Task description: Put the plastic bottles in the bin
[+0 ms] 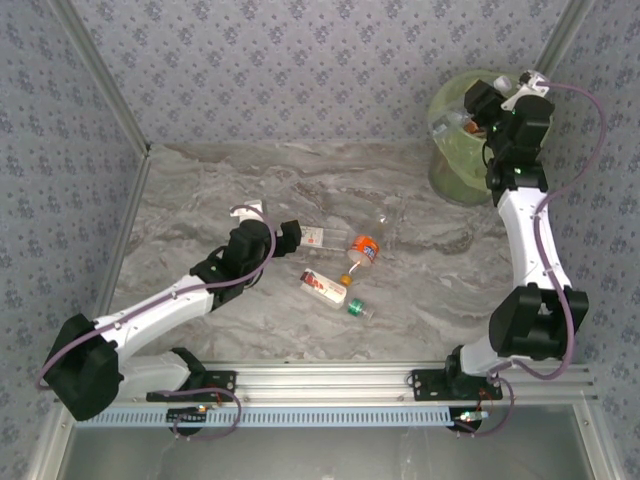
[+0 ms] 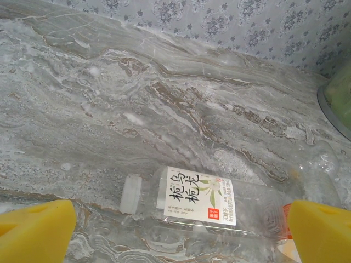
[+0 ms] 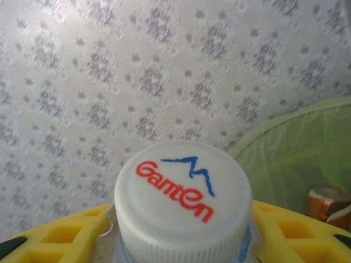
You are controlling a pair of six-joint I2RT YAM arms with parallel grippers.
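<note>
Right claw [image 3: 181,246] grips white-capped bottle [image 3: 184,192] — at bin [image 1: 455,160].

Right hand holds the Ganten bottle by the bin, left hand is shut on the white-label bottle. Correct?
Not quite. The left hand is open, its yellow fingers either side of the white-label bottle, as the left wrist view shows. The right hand does hold the Ganten bottle by the bin.

The right gripper [image 3: 184,244] clamps a white-capped bottle [image 3: 184,192] at 6 o'clock, its cap printed Ganten in red under a blue peak; toward 4 o'clock, a coppery bottle [image 3: 328,205] lies inside the green-lined bin [image 3: 290,153]
</note>
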